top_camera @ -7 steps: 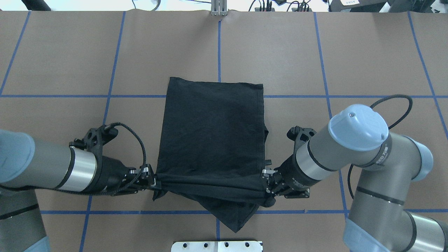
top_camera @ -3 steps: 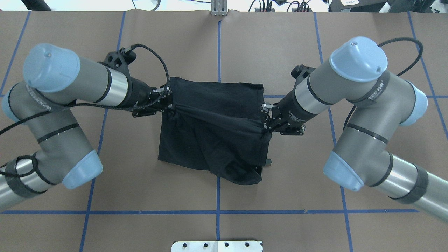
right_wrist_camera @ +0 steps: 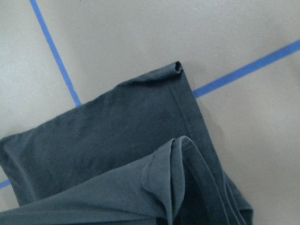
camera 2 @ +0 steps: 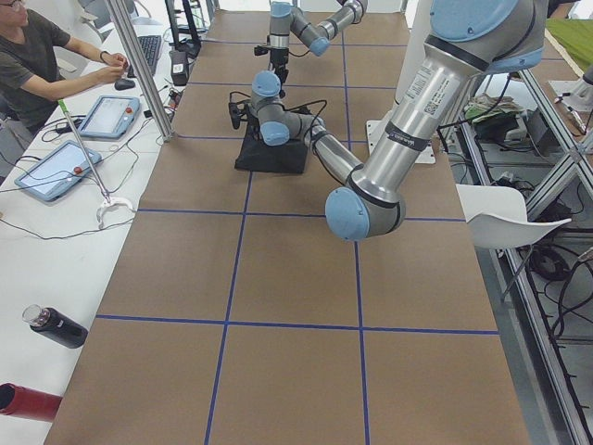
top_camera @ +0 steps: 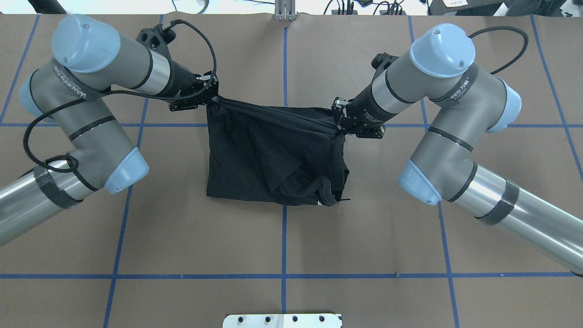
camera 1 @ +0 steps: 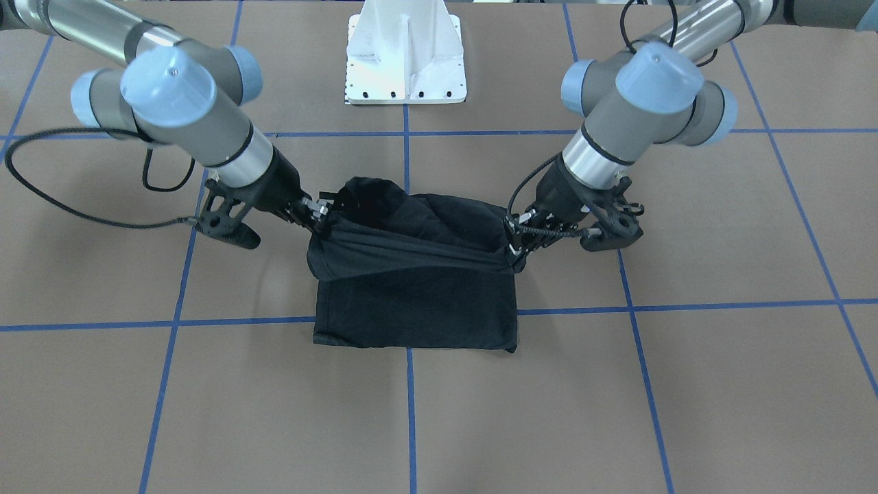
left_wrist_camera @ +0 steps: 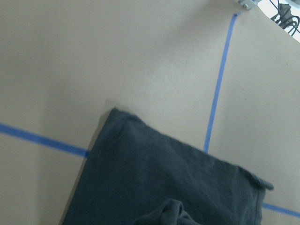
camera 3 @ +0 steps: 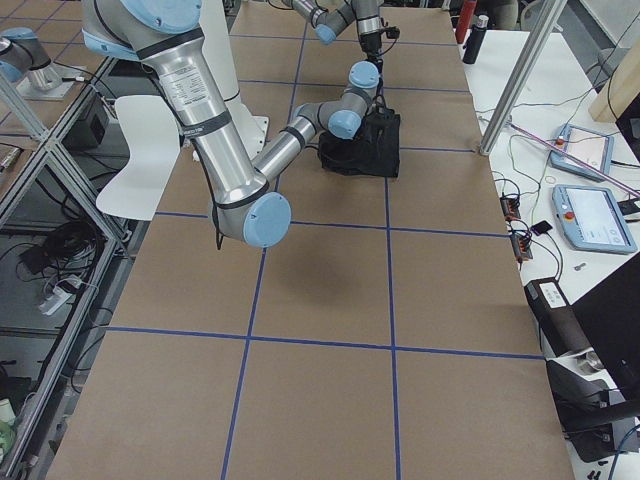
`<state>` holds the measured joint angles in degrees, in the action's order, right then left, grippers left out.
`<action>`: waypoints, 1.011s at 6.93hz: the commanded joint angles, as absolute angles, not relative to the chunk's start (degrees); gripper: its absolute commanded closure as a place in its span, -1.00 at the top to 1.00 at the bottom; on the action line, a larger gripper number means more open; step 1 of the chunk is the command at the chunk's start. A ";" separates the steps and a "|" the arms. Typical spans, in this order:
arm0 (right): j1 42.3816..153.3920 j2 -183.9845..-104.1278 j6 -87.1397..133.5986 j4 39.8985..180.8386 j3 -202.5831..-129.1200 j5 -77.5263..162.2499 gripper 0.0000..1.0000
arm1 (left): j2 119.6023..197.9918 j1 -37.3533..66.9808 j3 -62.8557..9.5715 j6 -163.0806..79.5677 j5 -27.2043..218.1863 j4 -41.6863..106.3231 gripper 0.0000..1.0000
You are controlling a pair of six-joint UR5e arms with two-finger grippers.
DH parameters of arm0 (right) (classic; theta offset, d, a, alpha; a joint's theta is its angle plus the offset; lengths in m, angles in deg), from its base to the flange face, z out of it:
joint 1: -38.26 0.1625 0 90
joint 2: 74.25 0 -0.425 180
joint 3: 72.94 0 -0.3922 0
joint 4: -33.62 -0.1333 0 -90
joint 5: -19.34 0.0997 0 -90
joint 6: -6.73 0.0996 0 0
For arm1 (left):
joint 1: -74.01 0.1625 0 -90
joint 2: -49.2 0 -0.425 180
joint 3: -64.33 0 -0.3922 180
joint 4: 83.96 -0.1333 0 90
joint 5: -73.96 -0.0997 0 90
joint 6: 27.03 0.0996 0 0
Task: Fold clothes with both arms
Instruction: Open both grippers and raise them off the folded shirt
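Note:
The black T-shirt (top_camera: pixel 255 155) lies in the middle of the brown table, its near part bunched, with a small white logo (top_camera: pixel 320 202) showing at the near right corner. My left gripper (top_camera: pixel 210 98) is shut on the shirt's raised edge at the far left. My right gripper (top_camera: pixel 339 124) is shut on the same edge at the far right. The cloth runs taut between them above the lower layer. In the front-facing view the shirt (camera 1: pixel 411 309) hangs from the left gripper (camera 1: pixel 514 248) and the right gripper (camera 1: pixel 321 221). Both wrist views show cloth (left_wrist_camera: pixel 164 187) (right_wrist_camera: pixel 117 140) and table, the left one also a metal bracket and cables at the table's edge.
The white pedestal base (camera 1: pixel 405 62) stands at the robot's side of the table, its edge (top_camera: pixel 282 320) showing overhead. Blue tape lines grid the brown surface. Beside the table a person (camera 2: pixel 37 56) sits at a bench with tablets (camera 2: pixel 111 116) and bottles.
Both grippers have carried the held edge from the near side across to the shirt's far edge. The hanging cloth trailed along and now bunches at the near right.

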<state>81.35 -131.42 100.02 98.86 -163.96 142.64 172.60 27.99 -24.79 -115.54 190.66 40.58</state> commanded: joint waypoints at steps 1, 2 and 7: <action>81.58 -127.35 99.98 92.33 -154.71 140.11 -1.00 | 174.09 27.69 -17.95 -115.36 190.50 46.55 -1.00; 81.59 -127.33 99.98 92.25 -154.68 140.10 -1.00 | 174.18 27.78 -16.89 -115.44 190.41 47.34 -1.00; 83.42 -127.33 100.60 92.60 -152.93 136.85 0.96 | 175.68 27.60 -14.42 -117.73 188.66 48.31 1.00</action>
<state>82.74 -127.32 100.56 92.53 -153.51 137.06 175.72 27.75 -14.47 -117.55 188.77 48.32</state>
